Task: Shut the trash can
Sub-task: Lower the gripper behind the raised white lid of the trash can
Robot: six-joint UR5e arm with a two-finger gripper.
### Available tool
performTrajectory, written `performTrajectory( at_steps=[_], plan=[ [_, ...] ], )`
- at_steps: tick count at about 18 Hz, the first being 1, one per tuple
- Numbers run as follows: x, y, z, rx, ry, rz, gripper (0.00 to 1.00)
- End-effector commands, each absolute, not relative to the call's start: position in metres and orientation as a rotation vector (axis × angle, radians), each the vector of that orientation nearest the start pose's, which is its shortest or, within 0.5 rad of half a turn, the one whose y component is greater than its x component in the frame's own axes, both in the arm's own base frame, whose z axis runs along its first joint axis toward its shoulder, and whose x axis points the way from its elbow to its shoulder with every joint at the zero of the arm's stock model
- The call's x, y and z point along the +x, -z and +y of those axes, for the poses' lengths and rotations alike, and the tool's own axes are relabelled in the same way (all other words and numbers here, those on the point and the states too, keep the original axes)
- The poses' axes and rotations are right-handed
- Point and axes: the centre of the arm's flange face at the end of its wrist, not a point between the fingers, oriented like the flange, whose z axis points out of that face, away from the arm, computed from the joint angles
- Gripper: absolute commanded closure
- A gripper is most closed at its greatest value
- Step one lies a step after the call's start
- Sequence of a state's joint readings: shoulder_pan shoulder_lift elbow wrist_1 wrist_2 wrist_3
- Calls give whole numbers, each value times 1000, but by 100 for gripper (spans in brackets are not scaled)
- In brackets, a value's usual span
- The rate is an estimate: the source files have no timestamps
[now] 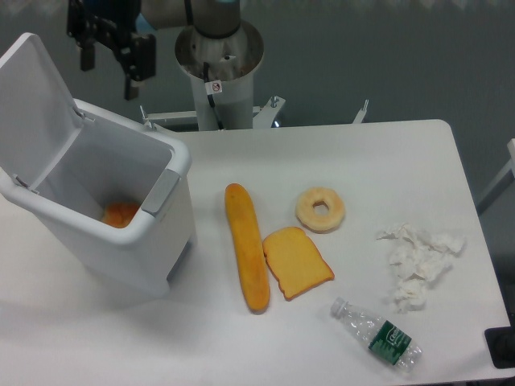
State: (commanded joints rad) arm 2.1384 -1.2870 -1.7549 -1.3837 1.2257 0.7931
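Observation:
The white trash can (121,241) stands at the left of the table. Its flat lid (32,104) is swung up and back at the far left, so the bin is open. A grey latch tab (161,193) sits on the front rim. An orange item (121,214) lies inside at the bottom. My gripper (106,72) hangs above the bin's back edge, just right of the raised lid's top. Its two dark fingers (129,80) point down with a gap between them and hold nothing.
A long baguette (246,257), a toast slice (296,262) and a bagel (320,209) lie mid-table. Crumpled tissue (418,261) and a plastic bottle (378,334) lie at the right. The arm's base column (217,72) stands at the back.

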Motion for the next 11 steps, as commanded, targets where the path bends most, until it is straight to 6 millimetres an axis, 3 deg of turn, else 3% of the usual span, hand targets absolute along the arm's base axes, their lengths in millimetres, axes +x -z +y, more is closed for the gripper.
performTrajectory(
  at_steps=[11],
  plan=[
    [-69, -559, 439, -2583, 226, 199, 0]
  ],
)
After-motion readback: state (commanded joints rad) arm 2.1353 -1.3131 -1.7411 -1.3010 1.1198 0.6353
